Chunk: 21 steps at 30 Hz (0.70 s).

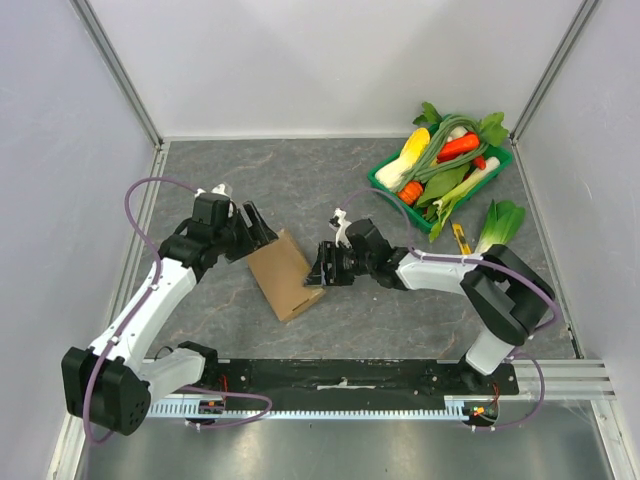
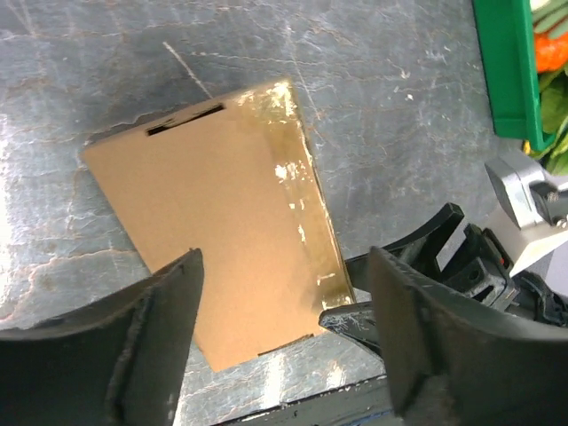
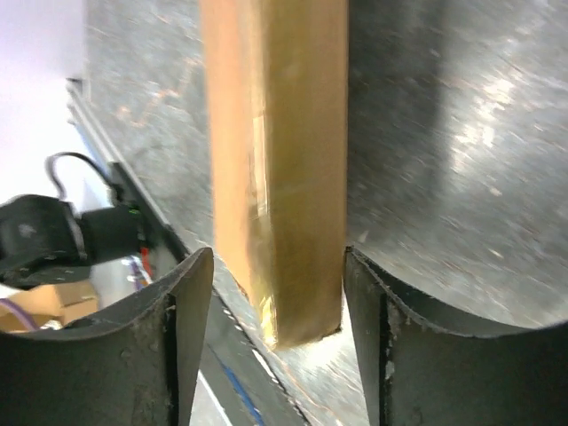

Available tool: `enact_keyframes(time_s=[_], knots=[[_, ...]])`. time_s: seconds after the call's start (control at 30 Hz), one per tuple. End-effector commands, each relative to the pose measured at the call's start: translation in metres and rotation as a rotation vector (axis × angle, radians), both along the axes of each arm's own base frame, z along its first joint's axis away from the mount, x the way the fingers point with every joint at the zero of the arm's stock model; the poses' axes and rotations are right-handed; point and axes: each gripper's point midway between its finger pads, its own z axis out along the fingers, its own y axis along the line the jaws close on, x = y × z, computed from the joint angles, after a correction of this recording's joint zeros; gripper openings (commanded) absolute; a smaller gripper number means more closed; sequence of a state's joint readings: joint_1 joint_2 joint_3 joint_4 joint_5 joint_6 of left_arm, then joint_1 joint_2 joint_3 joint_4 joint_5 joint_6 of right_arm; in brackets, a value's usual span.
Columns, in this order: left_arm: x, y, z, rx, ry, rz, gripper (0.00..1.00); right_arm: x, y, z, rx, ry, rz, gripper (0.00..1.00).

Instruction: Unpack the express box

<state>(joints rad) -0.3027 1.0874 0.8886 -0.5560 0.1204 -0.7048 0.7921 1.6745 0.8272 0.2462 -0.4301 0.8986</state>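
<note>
The express box (image 1: 285,273) is a flat brown cardboard box lying on the grey table, with glossy tape along its right edge. My left gripper (image 1: 255,235) hovers open over the box's far left end. In the left wrist view the box (image 2: 222,231) lies below and ahead of the spread fingers (image 2: 151,337). My right gripper (image 1: 322,268) is open at the box's right edge. In the right wrist view the taped edge (image 3: 284,160) stands between its two fingers (image 3: 169,346); the right finger is close against it and a gap shows on the left.
A green tray (image 1: 385,172) of vegetables stands at the back right. A bok choy (image 1: 500,225) and a small yellow item (image 1: 460,238) lie beside it. White walls enclose the table. My right gripper's fingers (image 2: 417,257) show in the left wrist view.
</note>
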Motion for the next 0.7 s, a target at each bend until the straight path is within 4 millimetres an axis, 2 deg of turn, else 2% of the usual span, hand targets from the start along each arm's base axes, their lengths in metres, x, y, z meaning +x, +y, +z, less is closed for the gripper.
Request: enact_keyframes(time_s=[0.0, 0.03, 0.1, 0.13, 0.17, 0.23, 0.27, 0.33, 0.37, 0.5, 0.6, 0.67], knots=[[0.0, 0.018, -0.006, 0.094, -0.01, 0.026, 0.9, 0.002, -0.027, -0.008, -0.15, -0.056, -0.035, 0.73], [0.0, 0.019, -0.005, 0.096, -0.018, 0.027, 0.99, 0.004, -0.039, -0.013, -0.209, -0.063, -0.063, 0.81], [-0.001, 0.022, -0.007, 0.107, -0.02, 0.029, 1.0, 0.006, -0.053, -0.006, -0.268, -0.104, -0.085, 0.85], [-0.001, 0.023, -0.008, 0.112, -0.022, 0.03, 1.0, 0.009, -0.067, -0.01, -0.344, -0.126, -0.113, 0.86], [-0.003, 0.024, -0.01, 0.115, -0.018, 0.029, 1.0, 0.014, -0.076, 0.002, -0.361, -0.164, -0.145, 0.86], [-0.005, 0.026, -0.014, 0.126, -0.009, 0.03, 1.0, 0.016, -0.095, 0.008, -0.434, -0.201, -0.175, 0.86], [-0.007, 0.027, -0.02, 0.132, 0.011, 0.03, 1.0, 0.027, -0.109, 0.019, -0.474, -0.264, -0.246, 0.86], [-0.012, 0.028, -0.03, 0.132, 0.049, 0.029, 0.98, 0.031, -0.131, 0.025, -0.554, -0.297, -0.294, 0.85], [-0.018, 0.028, -0.039, 0.131, 0.081, 0.025, 0.97, 0.04, -0.15, 0.032, -0.615, -0.343, -0.363, 0.85], [-0.032, 0.027, -0.073, 0.114, 0.201, 0.044, 0.93, 0.052, -0.205, 0.037, -0.812, -0.391, -0.494, 0.81], [-0.037, 0.022, -0.09, 0.085, 0.248, 0.042, 0.93, 0.056, -0.235, 0.04, -0.924, -0.422, -0.55, 0.77], [-0.041, 0.014, -0.101, 0.05, 0.28, 0.018, 0.92, 0.056, -0.247, 0.038, -0.958, -0.421, -0.565, 0.76]])
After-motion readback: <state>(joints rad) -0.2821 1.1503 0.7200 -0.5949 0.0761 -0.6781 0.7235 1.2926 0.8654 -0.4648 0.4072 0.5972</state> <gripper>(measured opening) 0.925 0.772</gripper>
